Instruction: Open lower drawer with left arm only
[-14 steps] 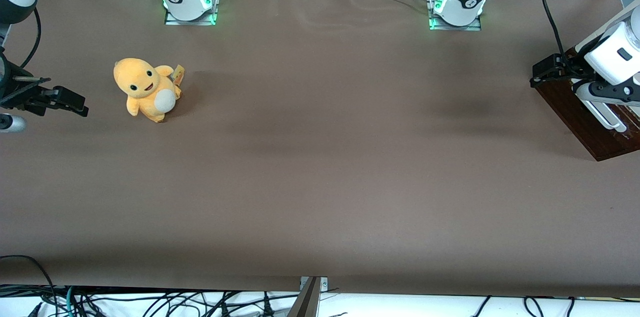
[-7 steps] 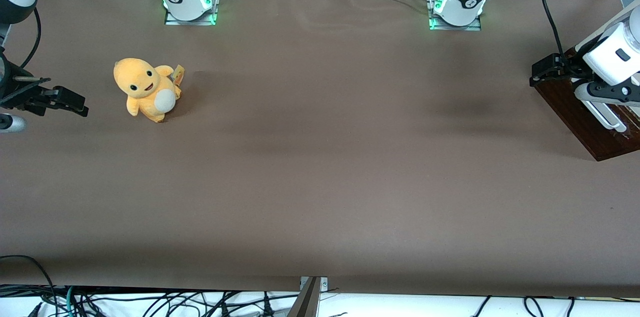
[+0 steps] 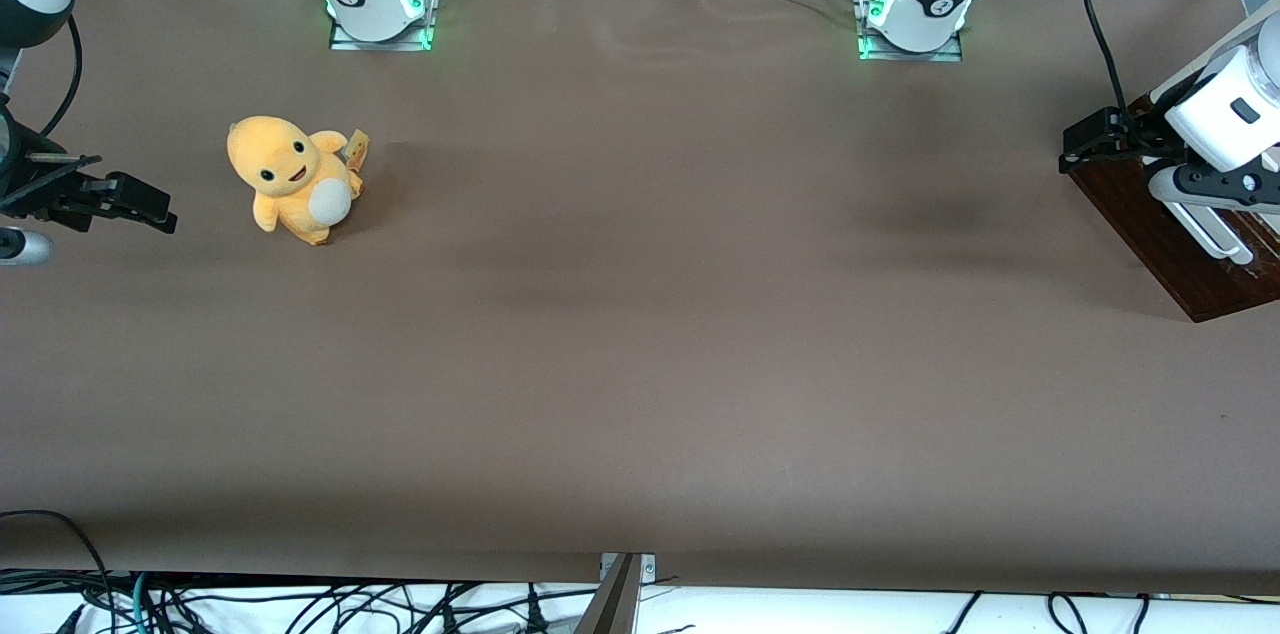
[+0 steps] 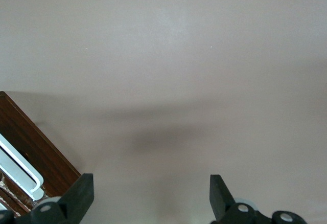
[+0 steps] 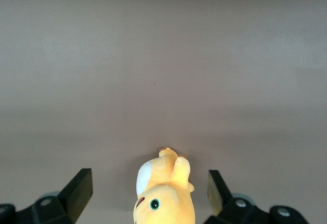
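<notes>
While the large white jointed left arm (image 3: 1215,114) hangs over the cabinet at the working arm's end of the table, we see its small black gripper (image 4: 150,196) released, 2 fingers spread, empty. The dark reddish-brown wood lower drawer (image 4: 36,155) sits just beside it, white bar handle (image 4: 18,165) running diagonally, untouched.
</notes>
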`<state>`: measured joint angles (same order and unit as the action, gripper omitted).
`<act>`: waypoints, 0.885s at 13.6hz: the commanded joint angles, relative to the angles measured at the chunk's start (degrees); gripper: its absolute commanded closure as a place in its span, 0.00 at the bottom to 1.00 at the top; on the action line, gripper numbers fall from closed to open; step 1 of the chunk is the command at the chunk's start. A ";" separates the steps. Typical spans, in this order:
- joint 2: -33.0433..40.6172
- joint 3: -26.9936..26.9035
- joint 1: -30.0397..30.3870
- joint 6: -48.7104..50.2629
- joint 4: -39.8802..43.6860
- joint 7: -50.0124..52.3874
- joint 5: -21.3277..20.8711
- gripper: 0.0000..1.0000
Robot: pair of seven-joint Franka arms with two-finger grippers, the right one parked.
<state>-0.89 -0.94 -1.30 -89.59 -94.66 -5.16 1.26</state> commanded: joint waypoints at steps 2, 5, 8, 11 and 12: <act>0.36 -0.11 -0.02 0.56 -0.26 -0.73 -0.64 0.00; -0.42 -0.02 -0.11 0.65 -0.26 -0.29 -1.25 0.00; -1.65 -0.29 0.07 2.05 -0.35 -0.11 -1.34 0.00; -3.93 -0.64 1.46 6.34 -0.26 0.24 -1.69 0.00; -5.42 -0.55 1.65 8.71 -0.26 0.32 -4.31 0.00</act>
<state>-4.12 -1.61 -0.53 -84.08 -95.06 -4.94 0.38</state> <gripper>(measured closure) 0.000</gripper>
